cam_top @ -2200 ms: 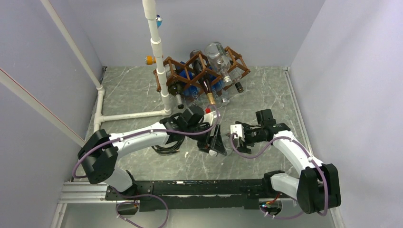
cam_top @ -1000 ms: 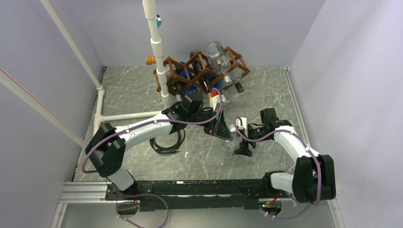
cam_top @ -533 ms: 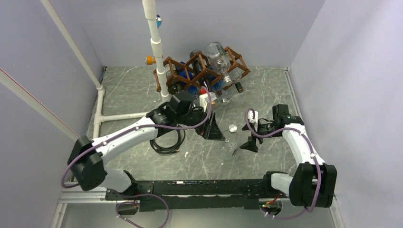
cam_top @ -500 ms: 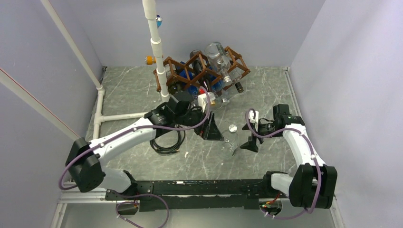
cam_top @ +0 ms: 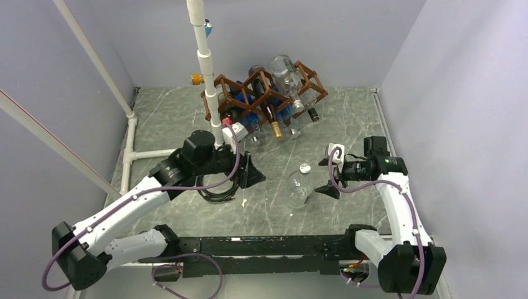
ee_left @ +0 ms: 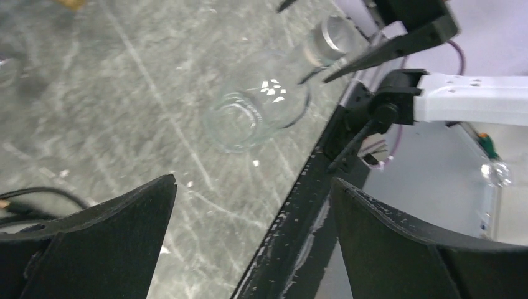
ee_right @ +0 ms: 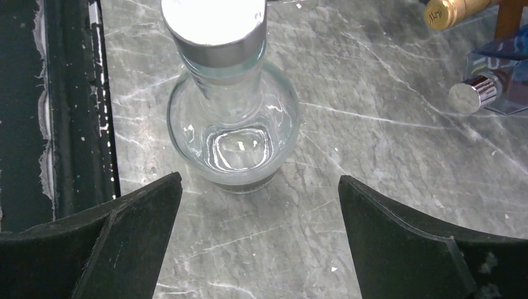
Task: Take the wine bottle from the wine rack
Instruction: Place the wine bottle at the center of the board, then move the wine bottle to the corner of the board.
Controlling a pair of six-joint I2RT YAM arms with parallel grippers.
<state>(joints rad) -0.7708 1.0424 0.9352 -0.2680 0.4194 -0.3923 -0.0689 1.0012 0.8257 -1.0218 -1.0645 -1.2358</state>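
A: Rack, arms?
B: Wine rack (cam_top: 261, 92) at back of table (cam_top: 162, 118). L arm (cam_top: 143, 194) raised, reaching right; R arm (cam_top: 401, 199) elbow bent, pointing left.
A: Bottle, grippers?
B: Clear wine bottle (cam_top: 297, 190) stands on table btwn left gripper (cam_top: 250, 173) & right gripper (cam_top: 324, 175). Both spread wide, empty.

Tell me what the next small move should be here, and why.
Probably back the right gripper straight away from the clear bottle. The bottle rests on the table, off the wine rack, and both that gripper and the left gripper are open, holding nothing. Its cap sits near the right gripper, so a straight retreat seems least likely to knock it.
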